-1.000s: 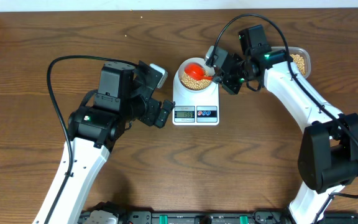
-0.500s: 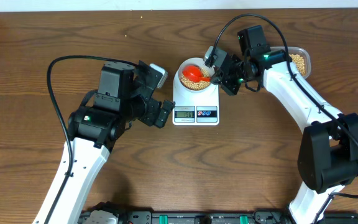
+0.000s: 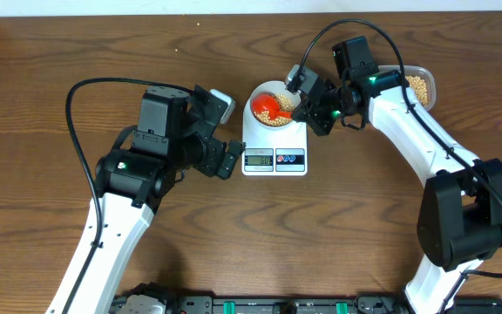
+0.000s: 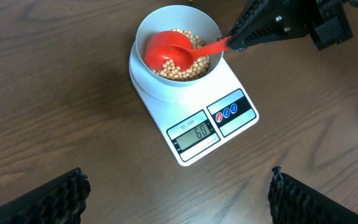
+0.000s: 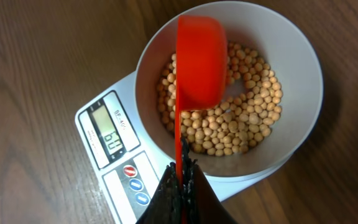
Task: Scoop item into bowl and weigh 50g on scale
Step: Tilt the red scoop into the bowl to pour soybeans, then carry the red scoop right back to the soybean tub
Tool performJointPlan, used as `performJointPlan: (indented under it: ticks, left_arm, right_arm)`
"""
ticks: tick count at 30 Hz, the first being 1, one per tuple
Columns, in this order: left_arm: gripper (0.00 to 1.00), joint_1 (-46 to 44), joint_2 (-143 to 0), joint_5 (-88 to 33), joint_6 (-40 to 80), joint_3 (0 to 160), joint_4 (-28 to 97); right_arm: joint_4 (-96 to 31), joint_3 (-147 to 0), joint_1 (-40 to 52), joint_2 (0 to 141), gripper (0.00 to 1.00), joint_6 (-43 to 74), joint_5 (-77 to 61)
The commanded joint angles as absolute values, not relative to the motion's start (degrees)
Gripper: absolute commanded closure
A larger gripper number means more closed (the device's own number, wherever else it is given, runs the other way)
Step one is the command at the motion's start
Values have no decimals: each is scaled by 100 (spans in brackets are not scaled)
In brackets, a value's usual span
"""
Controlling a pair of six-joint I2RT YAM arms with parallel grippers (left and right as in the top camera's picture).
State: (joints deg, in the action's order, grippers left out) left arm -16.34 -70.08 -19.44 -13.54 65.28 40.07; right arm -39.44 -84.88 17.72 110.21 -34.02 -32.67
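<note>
Many tan beans [image 5: 241,124] lie in the pale bowl [image 5: 294,59] on the white scale [image 4: 236,86], whose display [image 4: 194,132] appears to read 60. The likely fault is therefore an overshoot of the target: further beans from the red scoop [image 5: 201,56], or its weight resting on the rim, would raise the reading. The right end effector [image 5: 182,177] is pressed together on the scoop's handle, with the scoop inside the bowl, while the left end effector [image 4: 178,186] stands spread wide, empty, above the tabletop [image 4: 55,74] near the scale.
</note>
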Motion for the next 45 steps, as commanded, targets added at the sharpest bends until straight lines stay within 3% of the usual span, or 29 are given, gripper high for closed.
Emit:
performJointPlan:
  ticks: [1, 27, 45]
  left_arm:
    - [6, -1647, -7011, -2012, -1367, 6510, 4007]
    - [6, -1647, -7011, -2010, -1367, 6510, 4007]
    - [6, -1647, -7011, -2012, -1367, 6510, 4007]
  right_arm:
    - [-3964, -8431, 1763, 11102, 99, -3256, -3468]
    - [-3990, -9059, 1168, 11078, 99, -2845, -4825]
    - [-4338, -9216, 867, 10967, 99, -2685, -5028]
